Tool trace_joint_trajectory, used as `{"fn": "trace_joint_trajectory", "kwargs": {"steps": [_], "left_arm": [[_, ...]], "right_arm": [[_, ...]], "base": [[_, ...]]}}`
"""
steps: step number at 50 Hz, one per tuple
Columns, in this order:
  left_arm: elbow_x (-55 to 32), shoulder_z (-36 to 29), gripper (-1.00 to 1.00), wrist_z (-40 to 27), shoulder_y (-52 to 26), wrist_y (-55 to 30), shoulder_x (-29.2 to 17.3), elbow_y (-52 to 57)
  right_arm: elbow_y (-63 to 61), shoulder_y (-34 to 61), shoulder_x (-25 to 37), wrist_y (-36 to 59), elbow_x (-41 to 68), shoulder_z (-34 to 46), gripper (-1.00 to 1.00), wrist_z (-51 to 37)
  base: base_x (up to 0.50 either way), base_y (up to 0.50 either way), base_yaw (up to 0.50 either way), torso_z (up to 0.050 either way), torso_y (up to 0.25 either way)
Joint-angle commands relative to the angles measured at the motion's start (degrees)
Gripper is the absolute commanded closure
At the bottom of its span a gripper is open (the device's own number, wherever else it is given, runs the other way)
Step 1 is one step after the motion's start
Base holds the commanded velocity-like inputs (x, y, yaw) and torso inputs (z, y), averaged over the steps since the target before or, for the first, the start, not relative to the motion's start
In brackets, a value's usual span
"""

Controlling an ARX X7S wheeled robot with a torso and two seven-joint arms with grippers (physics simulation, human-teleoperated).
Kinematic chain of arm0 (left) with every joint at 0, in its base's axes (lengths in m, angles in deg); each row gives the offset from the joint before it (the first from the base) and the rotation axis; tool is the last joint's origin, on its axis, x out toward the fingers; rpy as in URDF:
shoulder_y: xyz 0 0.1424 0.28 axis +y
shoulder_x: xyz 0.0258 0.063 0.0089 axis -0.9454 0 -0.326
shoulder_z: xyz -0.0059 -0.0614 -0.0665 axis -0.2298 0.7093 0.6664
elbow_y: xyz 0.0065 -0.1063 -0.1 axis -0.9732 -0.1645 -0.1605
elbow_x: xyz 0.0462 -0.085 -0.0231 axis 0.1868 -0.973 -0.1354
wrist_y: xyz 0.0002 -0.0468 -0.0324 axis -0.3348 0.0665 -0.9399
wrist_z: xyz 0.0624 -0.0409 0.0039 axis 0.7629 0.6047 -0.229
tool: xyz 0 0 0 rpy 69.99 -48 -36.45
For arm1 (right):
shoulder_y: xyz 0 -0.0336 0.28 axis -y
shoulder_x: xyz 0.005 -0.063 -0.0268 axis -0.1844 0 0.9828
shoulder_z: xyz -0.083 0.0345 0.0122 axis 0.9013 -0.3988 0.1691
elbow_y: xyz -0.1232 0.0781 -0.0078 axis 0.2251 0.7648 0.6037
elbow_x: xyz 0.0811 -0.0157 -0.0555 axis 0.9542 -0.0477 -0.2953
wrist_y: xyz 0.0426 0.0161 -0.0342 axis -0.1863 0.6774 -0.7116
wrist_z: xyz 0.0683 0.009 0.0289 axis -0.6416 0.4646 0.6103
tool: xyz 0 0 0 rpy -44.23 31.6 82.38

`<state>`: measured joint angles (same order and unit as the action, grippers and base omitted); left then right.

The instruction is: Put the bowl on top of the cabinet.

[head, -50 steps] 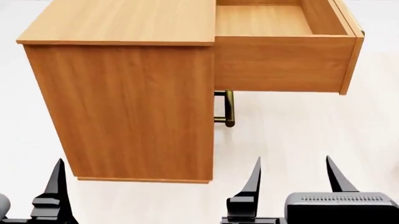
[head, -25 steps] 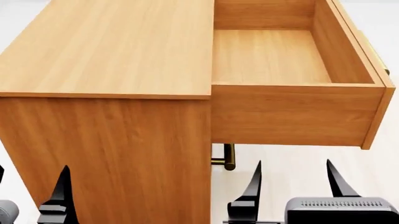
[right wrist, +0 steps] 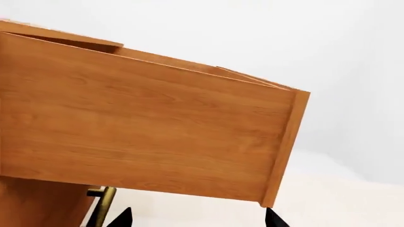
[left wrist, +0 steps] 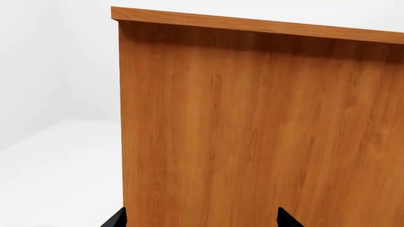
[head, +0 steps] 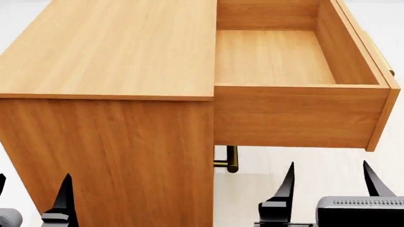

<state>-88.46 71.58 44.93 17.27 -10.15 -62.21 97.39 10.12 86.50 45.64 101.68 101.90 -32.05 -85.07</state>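
The bowl is out of view in every frame. The light-brown cabinet [head: 107, 52] fills the head view, its flat top bare. Its top drawer [head: 271, 56] is pulled out to the right and holds nothing. My left gripper [head: 31, 189] is open at the lower left, in front of the cabinet's side panel [left wrist: 252, 132], with nothing between its fingers [left wrist: 200, 218]. My right gripper [head: 328, 172] is open below the drawer, also holding nothing. In the right wrist view the right gripper [right wrist: 197, 218] sits under the drawer's side wall [right wrist: 145, 127].
A dark brass bar handle [head: 231, 160] of a lower drawer sticks out under the open drawer, close to my right gripper; the right wrist view shows the handle [right wrist: 104, 203] too. White floor [head: 303, 161] lies right of the cabinet.
Over the last second the head view closed in on the cabinet, showing more of its top and drawer. In the last half second my right gripper shifted right; the left dropped slightly.
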Motion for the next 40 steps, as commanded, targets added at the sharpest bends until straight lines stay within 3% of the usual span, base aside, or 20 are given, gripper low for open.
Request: {"fn": "trace_joint_trajectory", "kwargs": {"steps": [1, 23, 30, 33, 37, 38, 40], "left_arm": [[0.9, -0.8, -1.0, 0.0, 0.7, 1.2, -0.3, -0.8], [1.9, -2.2, -1.0, -1.2, 0.2, 1.4, -0.4, -0.9], [2.2, -2.6, -1.0, -1.1, -0.6, 1.9, -0.2, -3.2], [2.2, -3.0, -1.0, -1.0, -0.4, 2.1, -0.1, -3.7], [2.3, -3.6, -1.0, -1.1, 0.0, 1.9, -0.3, -2.7], [2.3, -3.6, -1.0, -1.2, 0.0, 1.7, -0.5, -2.3], [2.2, -3.5, -1.0, -1.3, 0.0, 1.7, -0.7, -2.0]], "right_arm": [[-5.4, -2.1, 5.3, 6.0, 2.8, -11.0, -1.0, 1.4], [-6.3, -5.1, 12.5, 13.1, 8.5, -33.8, -1.0, 7.3], [-3.0, -3.1, 15.4, 14.2, 8.0, -32.8, -1.0, 7.4], [2.8, -5.7, 13.9, 6.4, 4.6, -30.3, -1.0, 7.4], [5.2, -3.6, 15.4, 7.8, 4.9, -30.0, -1.0, 7.6], [3.1, 2.2, 19.0, 16.4, 8.4, -31.5, -1.0, 8.0], [5.5, -1.3, 17.5, 11.2, 6.0, -30.0, -1.0, 7.9]], "base": [[0.0, 0.0, 0.0, 0.0, 0.0], [0.0, 0.0, 0.0, 0.0, 0.0], [0.0, 0.0, 0.0, 0.0, 0.0], [0.0, 0.0, 0.0, 0.0, 0.0], [0.0, 0.0, 0.0, 0.0, 0.0], [0.0, 0.0, 0.0, 0.0, 0.0], [0.0, 0.0, 0.0, 0.0, 0.0]]}}
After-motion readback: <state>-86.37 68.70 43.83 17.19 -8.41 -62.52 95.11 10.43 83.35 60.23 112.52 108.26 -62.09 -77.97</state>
